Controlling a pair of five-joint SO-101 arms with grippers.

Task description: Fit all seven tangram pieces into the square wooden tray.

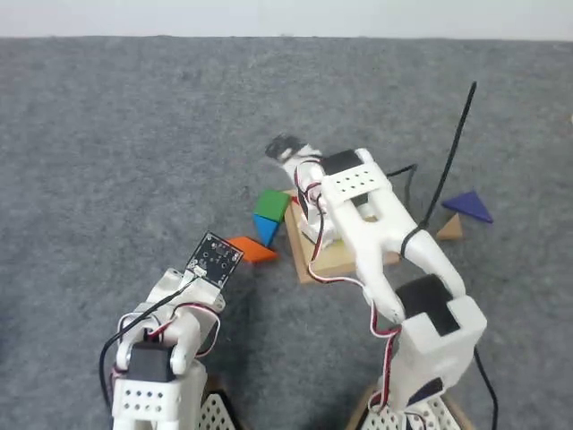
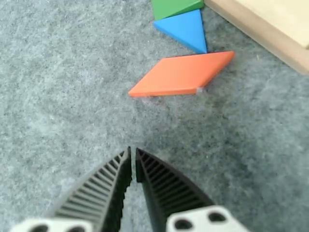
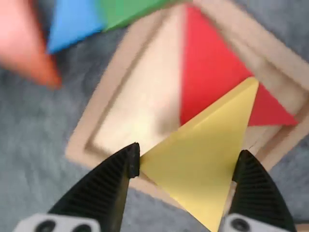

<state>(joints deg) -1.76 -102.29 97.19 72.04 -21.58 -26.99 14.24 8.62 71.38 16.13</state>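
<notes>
- While the right gripper (image 3: 188, 153) clamps the yellow triangle (image 3: 203, 164) with one finger on each side, the piece hangs partly over the square wooden tray (image 3: 140, 106) and is not seated in it
- One corner of the yellow piece overlaps the red triangle (image 3: 212, 72), which lies flat in the tray against a rim corner; the opposite corner pokes out past the rim nearest the gripper
- The tray's bare floor lies beside the red piece, on the side toward the blue triangle (image 2: 186, 29) and the green piece (image 2: 171, 7) out on the carpet
- My judgement: the yellow piece must shift toward that bare floor and in from the rim, with an edge turned to run along the red piece's straight edge, before it can drop flat
- The left gripper (image 2: 133, 153) is closed on nothing, fingertips almost together, low over the carpet
- The orange parallelogram (image 2: 181, 73) lies straight ahead of it, apart from the tips, with its long axis across the gripper's line
- The left arm is nearer the orange, blue and green pieces; the purple triangle (image 1: 468, 205) and tan triangle (image 1: 449, 229) lie beyond the tray, on the right arm's side
</notes>
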